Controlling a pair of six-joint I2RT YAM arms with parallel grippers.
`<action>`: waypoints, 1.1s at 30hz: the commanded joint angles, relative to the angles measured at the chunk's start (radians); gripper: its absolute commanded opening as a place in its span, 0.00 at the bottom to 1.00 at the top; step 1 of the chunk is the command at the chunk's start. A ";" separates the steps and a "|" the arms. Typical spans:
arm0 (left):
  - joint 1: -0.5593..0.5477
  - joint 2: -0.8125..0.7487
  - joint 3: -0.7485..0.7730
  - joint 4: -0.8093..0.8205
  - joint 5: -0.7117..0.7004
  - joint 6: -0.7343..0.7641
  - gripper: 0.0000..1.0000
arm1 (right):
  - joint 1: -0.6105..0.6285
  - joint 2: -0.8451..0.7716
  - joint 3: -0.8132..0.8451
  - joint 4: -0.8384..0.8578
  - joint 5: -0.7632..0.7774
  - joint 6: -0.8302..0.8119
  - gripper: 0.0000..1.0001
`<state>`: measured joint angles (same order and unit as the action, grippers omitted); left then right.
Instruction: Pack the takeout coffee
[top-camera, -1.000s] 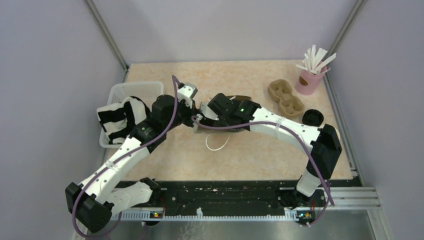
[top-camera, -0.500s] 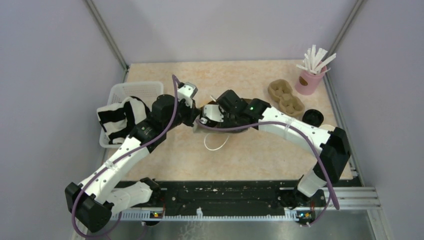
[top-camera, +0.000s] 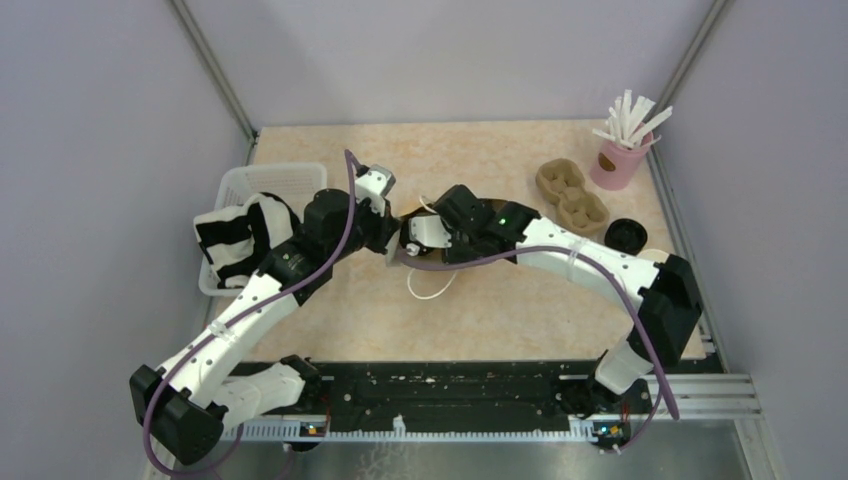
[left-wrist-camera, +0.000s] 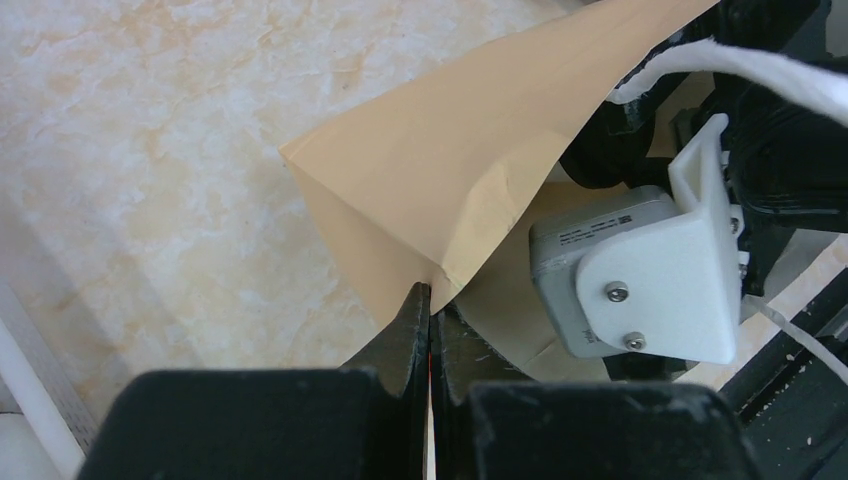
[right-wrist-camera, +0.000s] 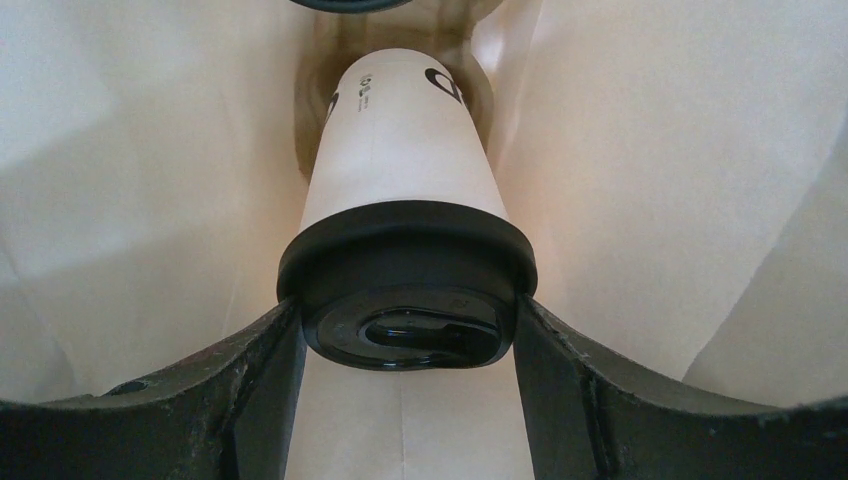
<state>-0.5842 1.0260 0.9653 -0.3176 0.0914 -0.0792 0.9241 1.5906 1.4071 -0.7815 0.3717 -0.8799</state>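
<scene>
Inside the brown paper bag (right-wrist-camera: 650, 150), my right gripper (right-wrist-camera: 408, 335) clamps 1 takeout coffee (right-wrist-camera: 400, 150) by its black lid (right-wrist-camera: 405, 250), while my left gripper (left-wrist-camera: 430, 300) pinches the bag's edge, holding it open. I'm mid-loading; next I should seat it upright, then release.

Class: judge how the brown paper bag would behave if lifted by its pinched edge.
Probably floppy: the paper bag creases where the left end effector pinches it. Likely light, since that thin pinch holds its wall up. It may sag under the lidded cup inside.
</scene>
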 joint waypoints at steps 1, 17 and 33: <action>-0.003 -0.004 0.030 0.006 0.024 0.013 0.00 | -0.005 -0.002 -0.023 0.061 0.110 -0.036 0.46; -0.003 -0.001 0.032 0.011 0.069 0.017 0.00 | -0.034 0.031 -0.038 0.122 0.082 -0.016 0.46; -0.003 -0.004 0.030 0.013 0.099 0.020 0.00 | -0.080 -0.035 -0.163 0.272 0.034 0.000 0.45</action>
<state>-0.5842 1.0256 0.9661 -0.3172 0.1616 -0.0750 0.8680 1.6039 1.2621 -0.5755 0.4202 -0.8955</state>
